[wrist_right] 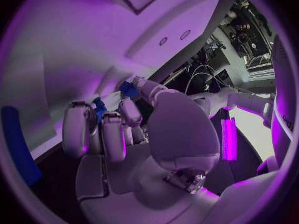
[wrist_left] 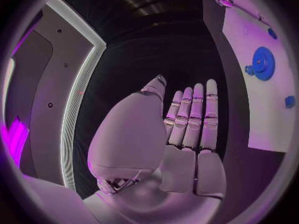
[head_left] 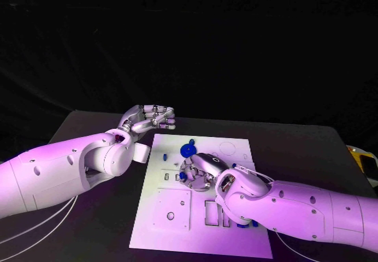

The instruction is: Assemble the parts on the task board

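While my right hand (head_left: 201, 173) pinches a small blue part (wrist_right: 129, 88) over the task board (head_left: 236, 240), my left hand (head_left: 149, 118) hovers released beyond the board's far edge, above the bench (head_left: 315, 147).

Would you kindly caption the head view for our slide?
Right hand works over the white task board near a blue gear; left hand hovers beyond.

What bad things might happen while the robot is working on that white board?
The right hand is raised above small blue pieces on the white board; it might knock one loose or shove the board. The blue gear lies close by and could get bumped. The left hand is off the board, so nothing steadies it.
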`<state>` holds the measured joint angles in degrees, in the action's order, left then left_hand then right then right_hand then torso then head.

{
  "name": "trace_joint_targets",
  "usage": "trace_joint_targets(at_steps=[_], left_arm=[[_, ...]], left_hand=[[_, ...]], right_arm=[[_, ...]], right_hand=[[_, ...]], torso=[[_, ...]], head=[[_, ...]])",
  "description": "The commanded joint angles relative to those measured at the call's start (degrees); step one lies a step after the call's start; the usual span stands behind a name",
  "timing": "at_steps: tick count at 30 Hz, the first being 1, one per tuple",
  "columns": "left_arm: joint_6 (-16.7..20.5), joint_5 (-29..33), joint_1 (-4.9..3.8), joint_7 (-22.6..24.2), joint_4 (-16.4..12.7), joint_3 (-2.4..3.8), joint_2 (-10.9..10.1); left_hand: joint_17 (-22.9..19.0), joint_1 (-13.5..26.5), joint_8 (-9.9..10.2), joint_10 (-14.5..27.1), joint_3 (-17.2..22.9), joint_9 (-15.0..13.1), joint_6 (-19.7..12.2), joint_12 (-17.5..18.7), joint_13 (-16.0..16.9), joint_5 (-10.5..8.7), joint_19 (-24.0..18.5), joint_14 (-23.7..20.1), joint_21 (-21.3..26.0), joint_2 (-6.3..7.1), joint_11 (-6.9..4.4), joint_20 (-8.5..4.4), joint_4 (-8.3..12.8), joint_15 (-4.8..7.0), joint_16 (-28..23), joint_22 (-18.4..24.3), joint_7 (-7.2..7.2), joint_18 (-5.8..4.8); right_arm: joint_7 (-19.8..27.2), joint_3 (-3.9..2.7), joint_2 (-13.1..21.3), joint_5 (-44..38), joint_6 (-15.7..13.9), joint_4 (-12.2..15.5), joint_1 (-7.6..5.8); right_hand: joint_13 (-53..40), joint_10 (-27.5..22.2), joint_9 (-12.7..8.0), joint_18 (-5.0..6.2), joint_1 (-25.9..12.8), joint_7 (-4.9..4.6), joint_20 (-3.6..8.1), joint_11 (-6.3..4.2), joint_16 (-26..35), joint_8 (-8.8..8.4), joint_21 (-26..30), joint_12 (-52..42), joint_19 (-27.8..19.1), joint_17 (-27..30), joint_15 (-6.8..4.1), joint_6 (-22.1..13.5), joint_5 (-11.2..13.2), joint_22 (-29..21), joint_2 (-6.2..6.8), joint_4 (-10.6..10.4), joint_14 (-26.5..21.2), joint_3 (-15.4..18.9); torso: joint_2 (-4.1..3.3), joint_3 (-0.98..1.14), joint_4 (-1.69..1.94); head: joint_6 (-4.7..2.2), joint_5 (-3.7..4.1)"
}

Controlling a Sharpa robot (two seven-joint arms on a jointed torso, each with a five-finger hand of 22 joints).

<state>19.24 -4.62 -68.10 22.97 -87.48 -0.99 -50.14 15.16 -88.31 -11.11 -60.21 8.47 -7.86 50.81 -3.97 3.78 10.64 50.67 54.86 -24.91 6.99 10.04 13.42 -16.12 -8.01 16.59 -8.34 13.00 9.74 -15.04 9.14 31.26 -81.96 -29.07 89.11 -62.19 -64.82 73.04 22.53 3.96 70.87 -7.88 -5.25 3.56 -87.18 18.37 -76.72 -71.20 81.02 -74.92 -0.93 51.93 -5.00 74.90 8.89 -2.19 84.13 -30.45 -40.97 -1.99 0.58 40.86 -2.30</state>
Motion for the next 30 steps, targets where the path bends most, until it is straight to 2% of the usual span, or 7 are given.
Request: trace_joint_targets(at_steps=[1, 4, 9, 14, 20, 23, 30], left_arm=[[-0.9, 0.1, -0.04, 0.3, -0.1, 0.04, 0.1], [-0.9, 0.1, -0.04, 0.3, -0.1, 0.04, 0.1], [-0.9, 0.1, -0.04, 0.3, -0.1, 0.04, 0.1], [-0.8, 0.1, -0.04, 0.3, -0.1, 0.03, 0.0], [-0.8, 0.1, -0.04, 0.2, -0.1, 0.03, 0.0], [-0.8, 0.1, -0.04, 0.2, -0.1, 0.03, 0.0], [-0.9, 0.0, -0.04, 0.1, -0.1, 0.01, -0.1]], left_hand=[[0.1, 0.1, 0.3, 0.3, 0.1, 0.1, -0.3, 0.1, 0.1, -0.2, -0.4, -0.3, -0.2, 0.05, 0.26, 0.16, -0.3, 0.11, -0.3, -0.1, 0.35, 0.56], [0.1, 0.1, 0.3, 0.3, 0.1, 0.1, -0.3, 0.1, 0.1, -0.2, -0.4, -0.3, -0.2, 0.05, 0.26, 0.16, -0.3, 0.11, -0.3, -0.1, 0.35, 0.56], [0.1, 0.0, 0.3, 0.3, 0.1, 0.1, -0.3, 0.1, 0.1, -0.19, -0.5, -0.4, -0.3, 0.04, 0.26, 0.18, -0.2, 0.1, -0.3, -0.1, 0.34, 0.58], [0.1, 0.0, 0.3, 0.3, 0.1, 0.1, -0.3, 0.1, 0.1, -0.19, -0.5, -0.4, -0.3, 0.04, 0.26, 0.18, -0.2, 0.1, -0.3, -0.1, 0.34, 0.58], [0.2, 0.0, 0.3, 0.3, 0.1, 0.1, -0.3, 0.1, 0.1, -0.21, -0.5, -0.4, -0.3, 0.05, 0.25, 0.18, -0.2, 0.11, -0.3, -0.1, 0.33, 0.58], [0.2, 0.0, 0.3, 0.3, 0.1, 0.1, -0.3, 0.1, 0.1, -0.21, -0.5, -0.4, -0.3, 0.05, 0.25, 0.18, -0.2, 0.11, -0.3, -0.1, 0.33, 0.58], [0.2, -0.1, 0.3, 0.3, 0.1, 0.1, -0.3, 0.1, 0.1, -0.22, -0.6, -0.4, -0.3, 0.06, 0.25, 0.19, -0.1, 0.11, -0.3, -0.1, 0.32, 0.59]], right_arm=[[1.1, 0.01, 0.1, -0.6, -2.3, 0.3, 0.08], [1.8, 0.01, 0.2, 0.0, -3.2, 0.4, 0.11], [2.9, 0.01, 0.4, 1.1, -3.9, 0.5, 0.13], [3.6, 0.01, 0.6, 2.3, -4.2, 0.6, 0.14], [4.3, 0.01, 0.7, 4.4, -4.2, 0.6, 0.14], [4.6, 0.01, 0.8, 5.3, -4.2, 0.6, 0.14], [6.0, 0.01, 1.1, 7.1, -5.6, 0.8, 0.16]], right_hand=[[-0.1, 0.1, 0.1, -0.3, 0.1, -0.04, -0.14, -0.4, 0.2, 0.24, -0.4, -0.4, 0.1, -5.3, 0.11, 0.5, 0.1, 3.9, -0.47, 0.0, 3.8, -0.4], [0.2, -0.1, 0.1, -0.28, 0.2, 0.01, -0.12, -0.44, 0.2, 0.29, -0.3, -0.2, 0.1, -5.3, 0.08, 0.6, 0.1, 3.8, -0.48, 0.1, 3.8, -0.4], [7.0, -4.3, 0.1, -0.03, 0.3, 0.09, 0.05, -0.57, 0.4, 0.42, 0.7, 5.6, -0.6, -4.8, -0.09, 0.5, 0.2, 3.1, -0.25, 0.5, 3.6, -0.9], [9.6, -5.5, 0.0, 0.02, 0.2, 0.07, 0.11, -0.6, 0.5, 0.44, 1.0, 7.9, -0.7, -4.6, -0.12, 0.4, 0.2, 3.0, -0.1, 0.6, 3.6, -1.2], [22.9, -11.3, 0.0, 0.03, 0.0, 0.24, 0.27, -0.8, 0.9, 0.74, 1.3, 20.9, -0.6, -3.8, -0.31, 0.6, 0.3, 3.0, 0.17, 0.8, 3.4, -2.4], [26.4, -10.8, 0.0, -0.01, -0.1, 0.31, 0.41, -0.92, 1.3, 0.86, 1.3, 25.5, -0.5, -3.1, -0.43, 0.7, 0.4, 3.2, 0.43, 1.0, 3.3, -3.2], [26.7, -10.3, 0.0, -0.08, -0.2, 0.35, 0.43, -0.96, 1.4, 0.92, 1.0, 25.9, -0.3, -2.9, -0.46, 0.8, 0.5, 3.5, 0.55, 1.1, 3.2, -3.2]], torso=[[0.01, 0.0, 0.02], [0.01, 0.01, 0.0], [0.01, -0.03, 0.0], [-0.01, -0.04, 0.03], [-0.02, -0.03, 0.0], [-0.01, 0.0, 0.0], [-0.01, 0.04, 0.01]], head=[[0.0, -0.01], [-0.03, -0.02], [0.01, -0.05], [-0.02, -0.04], [0.05, -0.14], [0.07, -0.15], [0.06, -0.24]])
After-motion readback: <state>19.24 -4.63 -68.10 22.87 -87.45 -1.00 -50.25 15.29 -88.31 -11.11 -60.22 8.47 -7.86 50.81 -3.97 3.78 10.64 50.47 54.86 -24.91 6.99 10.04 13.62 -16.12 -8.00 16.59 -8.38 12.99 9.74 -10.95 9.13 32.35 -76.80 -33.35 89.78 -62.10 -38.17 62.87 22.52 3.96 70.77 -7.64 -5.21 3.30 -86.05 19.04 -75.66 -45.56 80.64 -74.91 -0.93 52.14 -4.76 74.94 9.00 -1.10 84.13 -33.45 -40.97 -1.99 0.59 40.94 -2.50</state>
